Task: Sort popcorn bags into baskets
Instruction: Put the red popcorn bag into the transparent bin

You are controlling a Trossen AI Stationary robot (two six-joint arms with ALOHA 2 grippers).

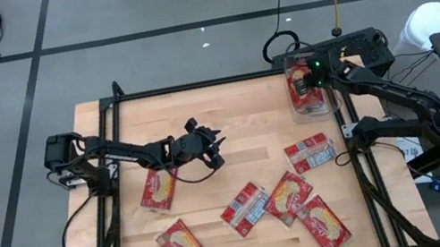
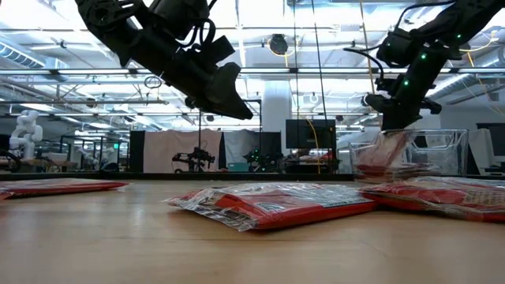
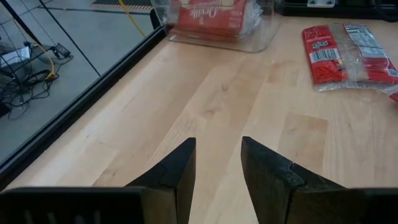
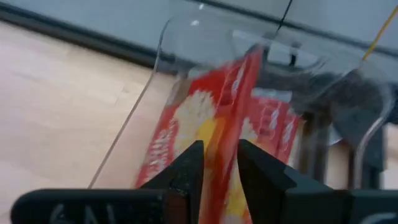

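One popcorn bag (image 4: pixel 214 134) stood edgewise between the right gripper's (image 4: pixel 221 165) parted fingers over the basket (image 1: pixel 332 104) at one o'clock, apparently for release; left gripper (image 3: pixel 217 171) waited part-open, empty, at centre.

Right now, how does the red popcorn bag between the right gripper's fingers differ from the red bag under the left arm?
The red popcorn bag at the right gripper stands on edge in the clear plastic tub. The red bag under the left arm lies flat on the wooden table, untouched. Both show a yellow oval.
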